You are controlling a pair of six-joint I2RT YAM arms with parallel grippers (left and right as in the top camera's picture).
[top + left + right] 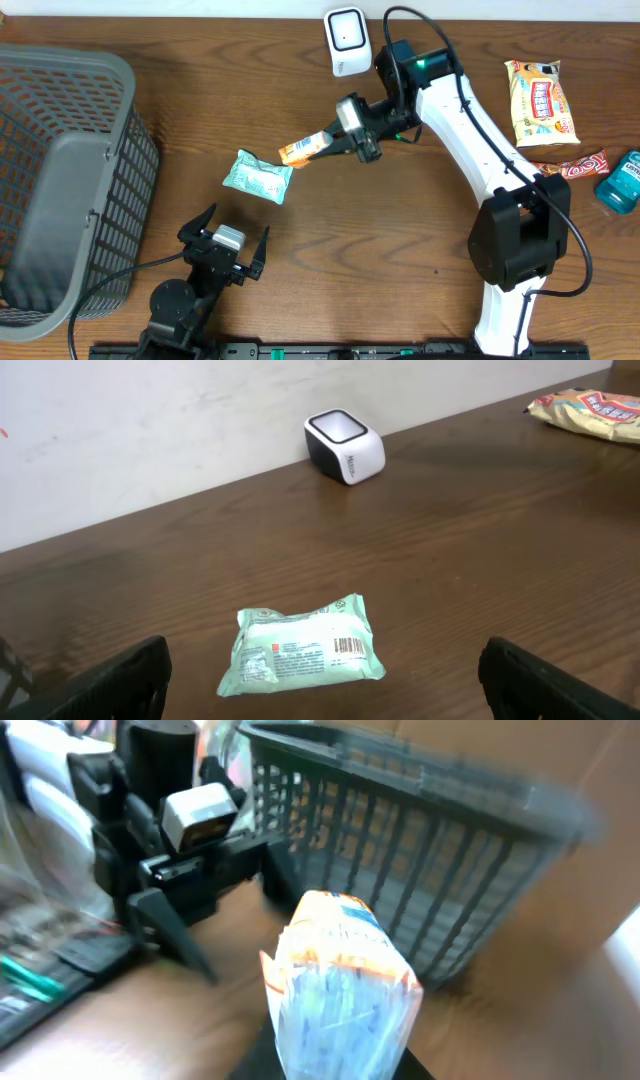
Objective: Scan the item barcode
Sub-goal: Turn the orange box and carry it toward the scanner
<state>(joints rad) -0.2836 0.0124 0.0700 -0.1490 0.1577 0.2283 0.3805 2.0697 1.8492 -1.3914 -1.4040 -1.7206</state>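
Overhead: right gripper [331,143] clamped on orange packet [304,150]; left gripper [240,219] spread wide.

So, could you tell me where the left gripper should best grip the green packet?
Probably take the green packet across its narrow middle, from above with the open left gripper: it lies flat, with bare table along both long edges.
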